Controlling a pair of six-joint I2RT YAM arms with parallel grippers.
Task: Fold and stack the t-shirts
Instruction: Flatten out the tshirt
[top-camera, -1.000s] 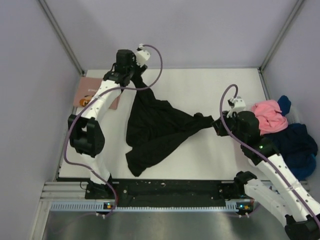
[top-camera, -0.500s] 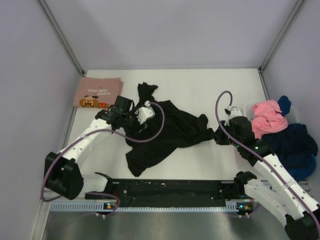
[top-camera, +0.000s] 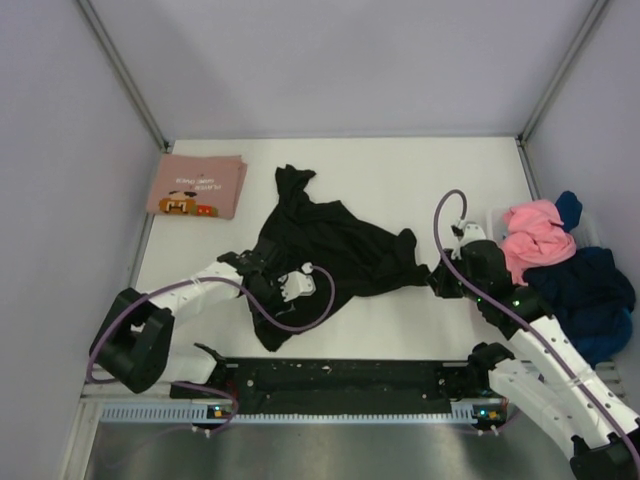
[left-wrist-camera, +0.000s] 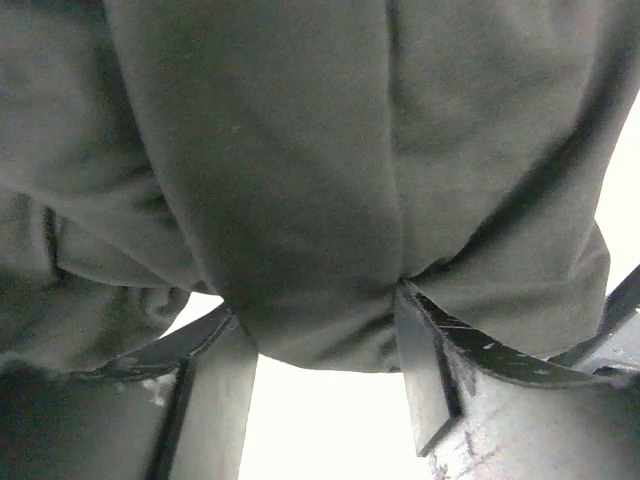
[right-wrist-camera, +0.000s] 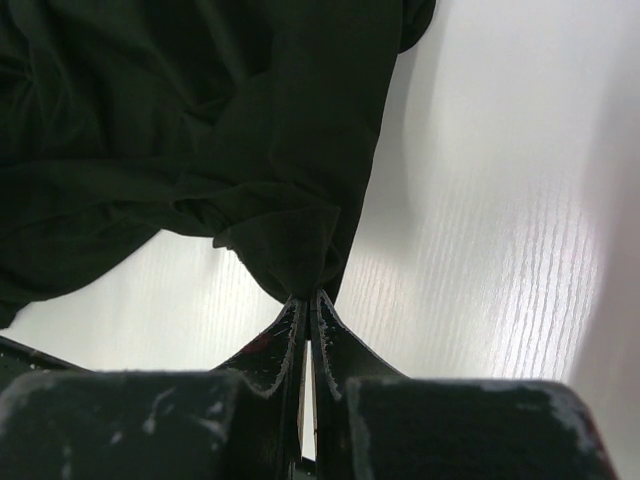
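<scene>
Black t-shirt (top-camera: 335, 255) one, folded pink t-shirt (top-camera: 195, 186) one, clothes heap (top-camera: 575, 275) one

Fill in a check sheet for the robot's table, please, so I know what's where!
Surface: white table, no stains seen.
Job's things: black t-shirt crumpled mid-table; folded pink t-shirt far left; pile of t-shirts, pink, navy and blue, at the right edge.
Clutter: nothing seen.
Grippers: left fingers open, black cloth between them; right fingers shut on the black t-shirt's edge.
Cables: purple cables loop from each wrist; the left one crosses the black t-shirt.
Surroundings: lilac walls, metal frame posts.
</scene>
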